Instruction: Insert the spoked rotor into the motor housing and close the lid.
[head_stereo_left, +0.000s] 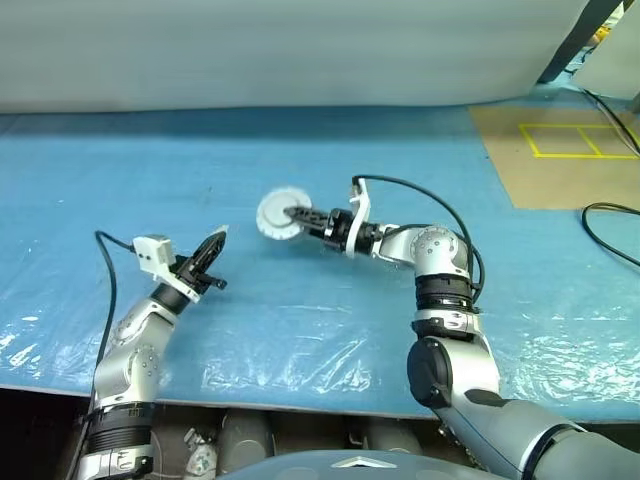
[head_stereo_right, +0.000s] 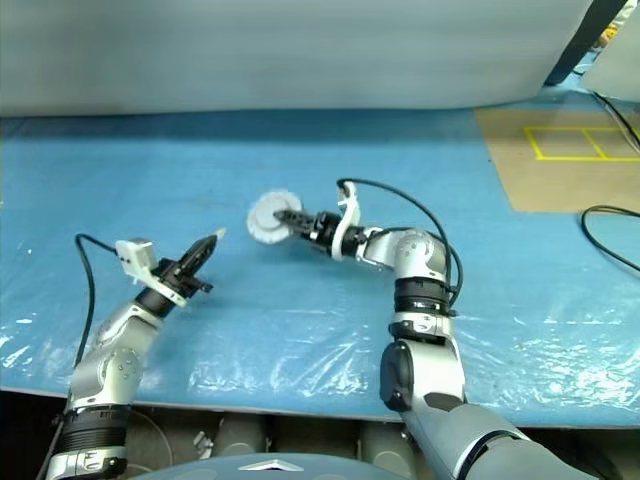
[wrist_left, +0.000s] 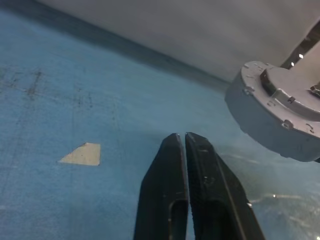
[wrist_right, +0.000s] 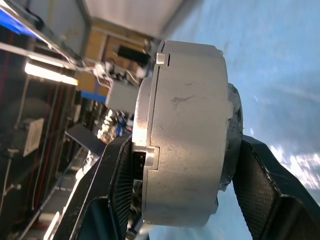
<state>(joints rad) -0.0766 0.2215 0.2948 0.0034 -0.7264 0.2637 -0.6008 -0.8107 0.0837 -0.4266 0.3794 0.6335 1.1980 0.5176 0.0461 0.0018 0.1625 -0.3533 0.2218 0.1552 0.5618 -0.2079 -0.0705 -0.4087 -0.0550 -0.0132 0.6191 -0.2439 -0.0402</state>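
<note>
Over blue sheet (head_stereo_left: 300, 330), right hand (head_stereo_left: 292, 213) clamps motor housing (head_stereo_left: 275, 213).

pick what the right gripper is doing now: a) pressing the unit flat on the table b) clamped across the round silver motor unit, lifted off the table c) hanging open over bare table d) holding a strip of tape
b: the right gripper has a finger on each face of the closed motor housing, which it holds up off the blue table.

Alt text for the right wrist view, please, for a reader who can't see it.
A round silver-grey motor unit sits edge-on between the two black fingers of the right claw, which grip it on both flat faces. Blue table covering lies behind it.
</note>
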